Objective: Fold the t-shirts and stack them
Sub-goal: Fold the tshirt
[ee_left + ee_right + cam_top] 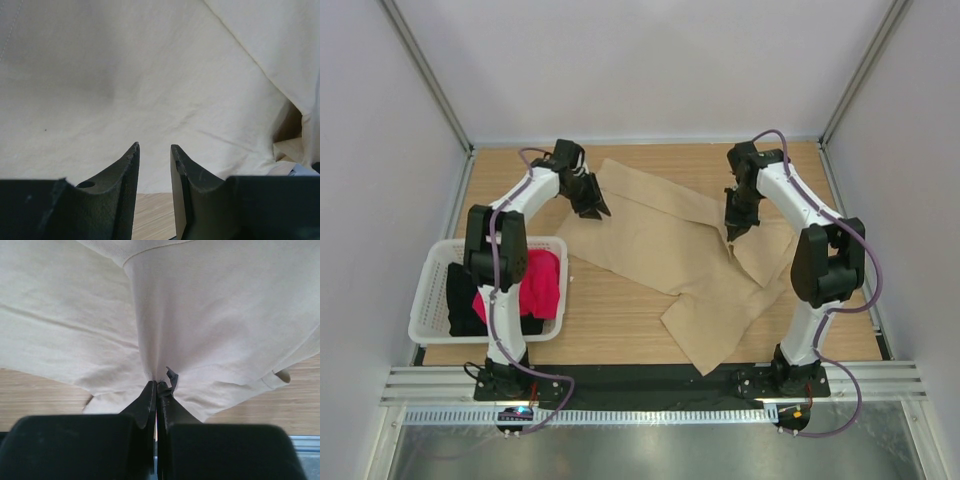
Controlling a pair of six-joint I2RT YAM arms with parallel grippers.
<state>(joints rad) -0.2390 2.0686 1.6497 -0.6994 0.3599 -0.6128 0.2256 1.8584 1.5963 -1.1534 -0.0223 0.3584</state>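
Left gripper [155, 150] stands parted and empty, the tan t-shirt [150, 75] just beyond. Right wrist: right gripper [157, 387] pinches a tan fold. From above, that shirt sprawls across the bench [610, 320]; red-pink t-shirt [542, 285] and black t-shirt [463, 300] lie in the basket [428, 300].

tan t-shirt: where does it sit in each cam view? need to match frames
Top external: tan t-shirt spread across the middle, reaching the near right.
Left wrist: tan t-shirt fills the frame beyond the open left pincer.
Right wrist: tan t-shirt fills the upper frame, a fold pinched in the shut right pincer.
Shared landmark: the wooden tabletop, visible below the cloth in all three.
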